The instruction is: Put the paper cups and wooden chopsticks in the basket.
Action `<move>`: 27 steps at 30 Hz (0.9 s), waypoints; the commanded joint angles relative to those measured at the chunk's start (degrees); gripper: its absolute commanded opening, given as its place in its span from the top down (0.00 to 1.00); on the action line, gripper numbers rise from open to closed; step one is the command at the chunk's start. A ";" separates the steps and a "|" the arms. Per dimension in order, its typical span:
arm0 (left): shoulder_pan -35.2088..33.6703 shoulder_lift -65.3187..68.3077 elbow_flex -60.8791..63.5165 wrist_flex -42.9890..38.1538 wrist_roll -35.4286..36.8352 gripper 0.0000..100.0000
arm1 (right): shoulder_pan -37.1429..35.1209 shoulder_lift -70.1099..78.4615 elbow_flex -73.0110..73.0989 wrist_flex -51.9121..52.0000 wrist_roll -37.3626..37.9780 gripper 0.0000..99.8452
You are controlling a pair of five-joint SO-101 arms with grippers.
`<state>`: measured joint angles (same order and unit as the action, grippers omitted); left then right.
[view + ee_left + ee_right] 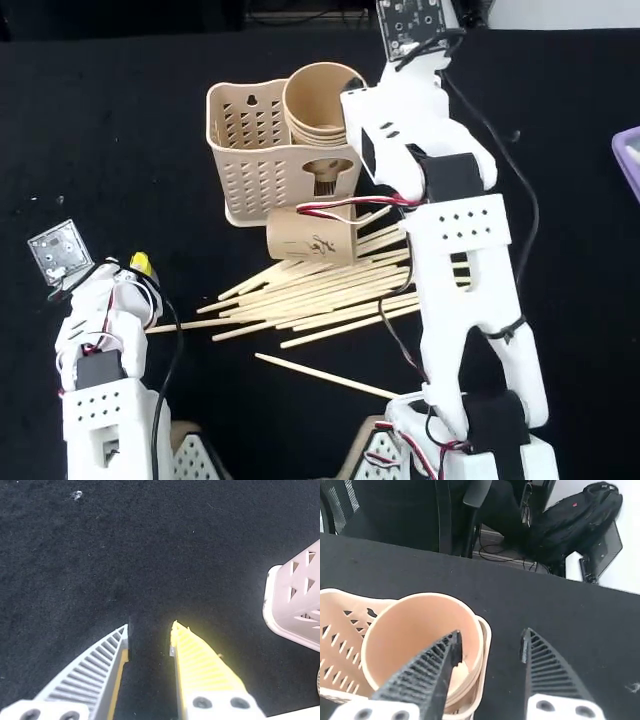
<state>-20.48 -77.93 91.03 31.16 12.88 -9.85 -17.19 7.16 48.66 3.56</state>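
Note:
A beige slotted basket (255,150) stands at the back of the black table with stacked paper cups (318,98) inside it. My right gripper (352,92) hangs open over the top cup (415,640). One finger (451,652) is over the cup's mouth and the other is outside its rim. Another paper cup (310,238) lies on its side in front of the basket, on a pile of wooden chopsticks (320,295). A single chopstick (325,376) lies apart, nearer the front. My left gripper (149,630) is open over bare cloth at the front left (143,266), with nothing between its fingers.
A purple container (628,150) pokes in at the table's right edge. The basket's corner (295,605) lies close to my left gripper. Beyond the table's far edge stand a chair (395,515) and a black backpack (585,515).

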 commanded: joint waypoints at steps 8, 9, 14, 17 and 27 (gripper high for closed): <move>0.04 -0.79 -0.57 -1.32 0.09 0.86 | 2.37 -3.38 -3.74 -1.58 -2.11 0.99; 0.04 -0.79 -0.57 -1.32 0.09 0.86 | 2.81 -3.38 -3.82 -1.58 -2.20 0.99; 0.04 -0.79 -0.57 -1.32 0.09 0.86 | 3.08 -2.68 -4.09 -1.67 -2.20 0.99; 0.13 -0.79 -0.57 -1.32 0.09 0.86 | 3.08 0.75 -5.41 -2.20 -1.85 0.99; 0.13 -0.79 -0.57 -1.32 0.09 0.86 | 3.16 7.34 -8.13 -1.93 -1.76 0.99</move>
<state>-20.48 -77.93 91.03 31.16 12.88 -7.47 -9.98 2.33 47.96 1.98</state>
